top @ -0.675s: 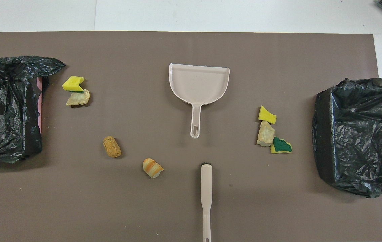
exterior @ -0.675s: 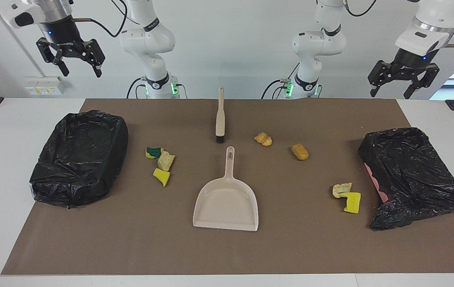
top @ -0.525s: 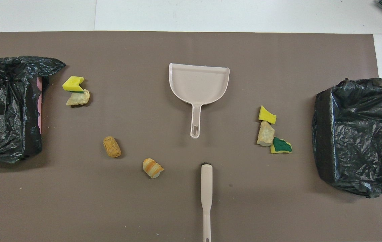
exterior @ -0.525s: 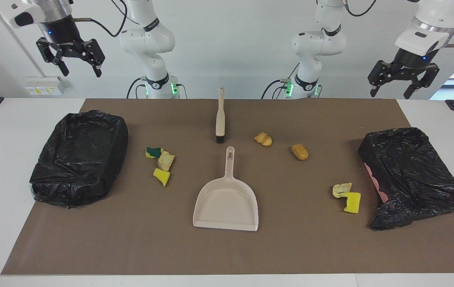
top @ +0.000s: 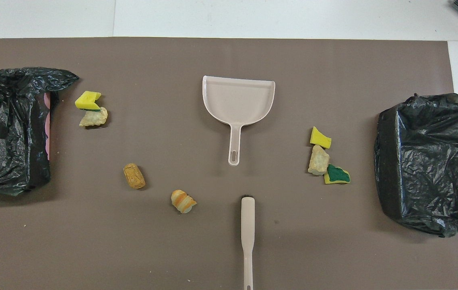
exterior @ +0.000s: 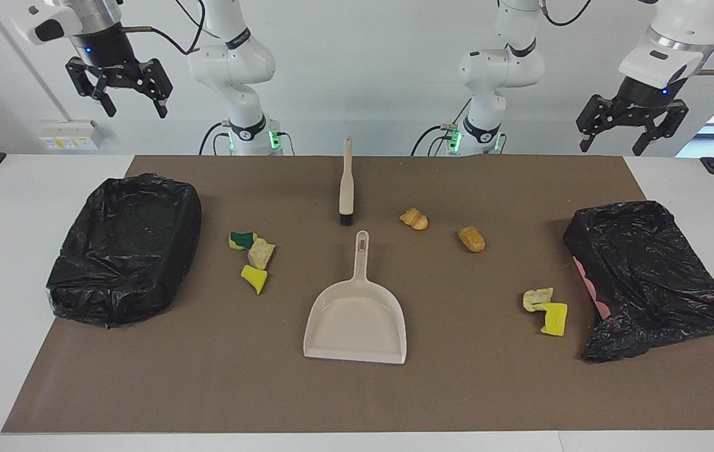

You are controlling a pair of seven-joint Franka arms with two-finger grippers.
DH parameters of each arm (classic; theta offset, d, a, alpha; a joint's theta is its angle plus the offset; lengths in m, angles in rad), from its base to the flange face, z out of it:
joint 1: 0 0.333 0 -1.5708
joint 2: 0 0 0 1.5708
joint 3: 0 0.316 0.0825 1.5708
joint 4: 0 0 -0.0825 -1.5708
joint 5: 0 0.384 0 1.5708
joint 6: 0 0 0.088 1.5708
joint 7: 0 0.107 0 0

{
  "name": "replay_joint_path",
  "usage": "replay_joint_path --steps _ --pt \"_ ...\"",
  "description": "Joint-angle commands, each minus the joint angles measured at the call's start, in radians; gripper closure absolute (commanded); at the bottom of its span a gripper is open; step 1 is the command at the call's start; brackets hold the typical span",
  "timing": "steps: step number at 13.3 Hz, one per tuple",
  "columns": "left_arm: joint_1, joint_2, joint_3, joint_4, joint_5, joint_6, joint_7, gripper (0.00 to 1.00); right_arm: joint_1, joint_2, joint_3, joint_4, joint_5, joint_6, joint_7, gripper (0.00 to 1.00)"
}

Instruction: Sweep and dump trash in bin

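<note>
Facing view: right gripper [exterior: 120, 88] shifted twd table centre vs earlier, left gripper [exterior: 630, 127] stayed put; both up high, fingers spread, empty. Trash [exterior: 255, 256] unmoved.

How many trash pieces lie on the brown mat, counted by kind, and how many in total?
Sponge pieces: 3
Pale crumbly chunks: 2
Bread-like lumps: 2
Total: 7
</note>
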Motion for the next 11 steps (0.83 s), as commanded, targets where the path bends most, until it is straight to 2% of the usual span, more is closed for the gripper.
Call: replay_joint_path --steps 1,8,11 --pt "0.002 0.007 0.001 0.024 0.002 -0.020 0.001 0.00 -0.003 -0.028 0.002 -0.043 0.005 0.005 0.019 0.00" --pt "-0.014 -0.013 -0.005 -0.002 0.001 -0.023 -0.007 0.00 -0.006 -0.028 0.002 -0.046 0.005 0.002 0.007 0.00" --pt "-0.014 -0.016 -0.049 -0.015 -0.002 -0.008 -0.027 0.00 -0.012 -0.030 0.002 -0.046 0.005 -0.018 0.001 0.00"
